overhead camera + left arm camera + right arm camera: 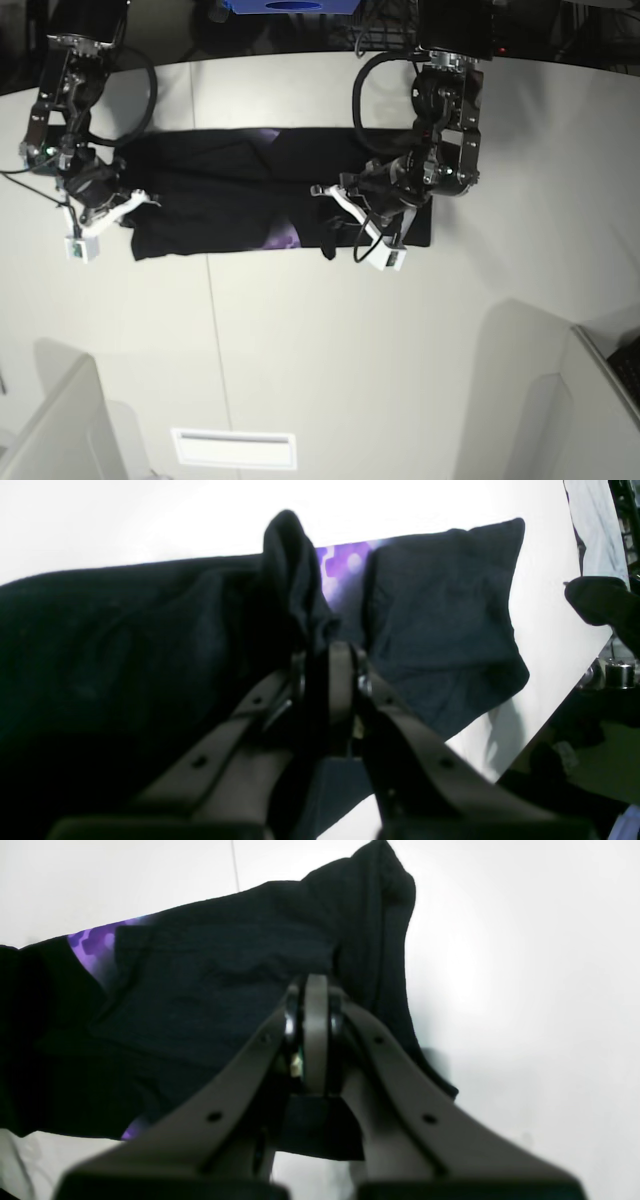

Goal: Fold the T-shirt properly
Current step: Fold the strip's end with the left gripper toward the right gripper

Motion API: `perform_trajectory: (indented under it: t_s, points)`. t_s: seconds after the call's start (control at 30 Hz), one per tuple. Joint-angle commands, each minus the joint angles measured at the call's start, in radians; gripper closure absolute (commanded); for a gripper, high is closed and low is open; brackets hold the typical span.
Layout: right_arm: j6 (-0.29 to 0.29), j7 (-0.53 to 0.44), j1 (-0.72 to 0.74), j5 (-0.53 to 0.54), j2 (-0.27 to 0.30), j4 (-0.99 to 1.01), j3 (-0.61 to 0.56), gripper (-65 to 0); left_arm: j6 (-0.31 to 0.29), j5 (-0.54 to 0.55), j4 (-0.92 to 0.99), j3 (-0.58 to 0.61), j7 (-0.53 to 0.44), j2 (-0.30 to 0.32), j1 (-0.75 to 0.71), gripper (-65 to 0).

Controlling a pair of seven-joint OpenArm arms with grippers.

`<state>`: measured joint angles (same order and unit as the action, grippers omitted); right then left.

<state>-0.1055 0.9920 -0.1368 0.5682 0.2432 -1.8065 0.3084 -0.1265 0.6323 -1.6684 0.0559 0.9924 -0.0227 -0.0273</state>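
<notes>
The black T-shirt (pixel 220 190) lies spread sideways across the far half of the white table, with a bit of purple print (pixel 285 237) showing at a turned-over edge. My left gripper (pixel 325 215) is over its right part. In the left wrist view this gripper (pixel 330 655) is shut on a raised fold of the black cloth (pixel 292 570), with purple print (pixel 342 570) behind it. My right gripper (pixel 138 198) is at the shirt's left end. In the right wrist view it (pixel 315 990) is shut above the cloth, which lies behind its tips.
The white table (pixel 300 350) runs wide toward the front, with a thin seam (pixel 215 330) across it. A blue box (pixel 290 5) sits past the far edge. A white slotted plate (pixel 235 447) lies at the front. Grey panels stand at both front corners.
</notes>
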Motion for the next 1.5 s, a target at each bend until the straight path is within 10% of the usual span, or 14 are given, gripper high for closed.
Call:
perform_trajectory:
  t_s: [0.0, 0.7, 1.17, 1.33, 1.47]
  points:
    - [-0.003, -0.017, 0.012, 0.009, 0.014, -0.017, 0.007, 0.0, -0.003, 0.021, -0.016, 0.003, -0.014, -0.01, 0.019, 0.0]
    - [-0.003, -0.017, 0.012, 0.009, 0.014, -0.019, 0.007, 0.0, -0.003, 0.028, -0.016, 0.009, -0.013, -0.026, 0.022, -0.8]
    - [-0.003, -0.017, 0.012, 0.009, 0.014, -0.019, 0.007, 0.0, -0.008, 0.031, -0.011, 0.072, -0.013, -0.062, 0.054, -48.1]
    - [-0.003, -0.017, 0.022, 0.011, 0.012, -0.016, 0.056, 0.0, -0.008, 0.031, -0.032, 0.114, -0.01, -0.064, 0.077, -38.0]
    - [-0.003, -0.017, 0.042, 0.082, -0.006, 0.018, 0.157, 0.0, -0.008, 0.031, -0.141, -0.008, -0.008, 0.002, 0.01, -7.2]
